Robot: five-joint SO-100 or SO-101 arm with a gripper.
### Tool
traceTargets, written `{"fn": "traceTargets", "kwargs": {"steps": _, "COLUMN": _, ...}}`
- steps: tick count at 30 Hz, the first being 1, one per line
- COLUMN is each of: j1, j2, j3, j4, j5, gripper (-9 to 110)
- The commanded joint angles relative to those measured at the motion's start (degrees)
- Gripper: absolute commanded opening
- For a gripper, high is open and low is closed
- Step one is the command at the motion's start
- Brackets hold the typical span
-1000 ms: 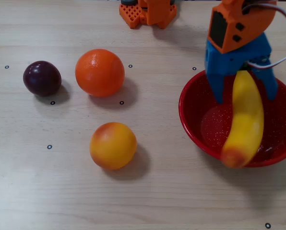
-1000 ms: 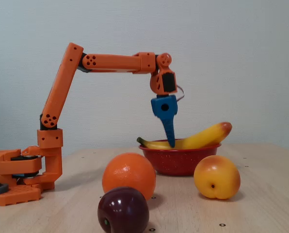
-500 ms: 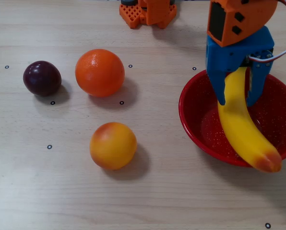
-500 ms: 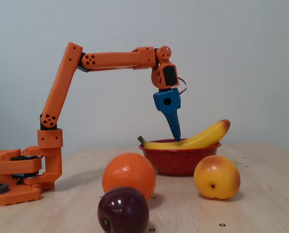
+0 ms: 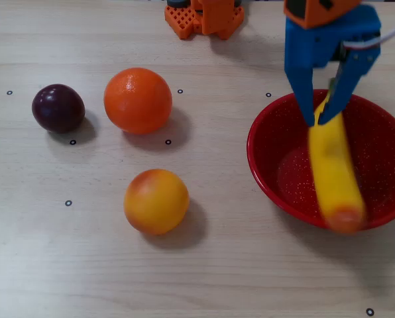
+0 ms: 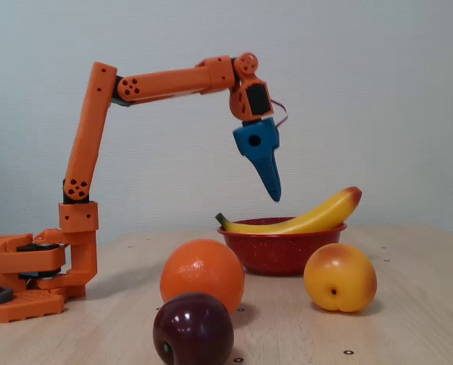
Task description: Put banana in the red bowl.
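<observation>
Empty, shut claw (image 5: 322, 121) hangs above one banana (image 5: 334, 169) in one red bowl (image 5: 270, 165).

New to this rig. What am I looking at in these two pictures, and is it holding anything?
It is a small orange robot arm bolted to a wooden table. At its end is a blue two-finger pincer.

One picture comes from a camera looking straight down; the other from a camera standing at table height, side on.

On the table: a red bowl, an orange, a dark plum and a yellow-orange peach-like fruit.

The pincer holds nothing. It is shut, and the side view shows it hanging above the bowl. The banana lies in the bowl, its reddish tip sticking out over the rim.
</observation>
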Motion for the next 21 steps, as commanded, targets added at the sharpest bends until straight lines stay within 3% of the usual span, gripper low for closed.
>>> {"fn": "traceTargets", "kwargs": {"steps": 1, "j1": 1.32, "j2": 8.7, "j3": -4.39, "j4": 1.32, "j5": 3.6, "gripper": 0}}
{"fn": "traceTargets", "kwargs": {"steps": 10, "j1": 4.04, "j2": 18.46, "j3": 1.67, "j4": 1.14, "j5": 16.61, "gripper": 0}}
{"fn": "traceTargets", "kwargs": {"steps": 21, "j1": 10.46, "j2": 33.84, "j3": 18.81, "j4": -9.14, "j5": 27.86, "gripper": 0}}
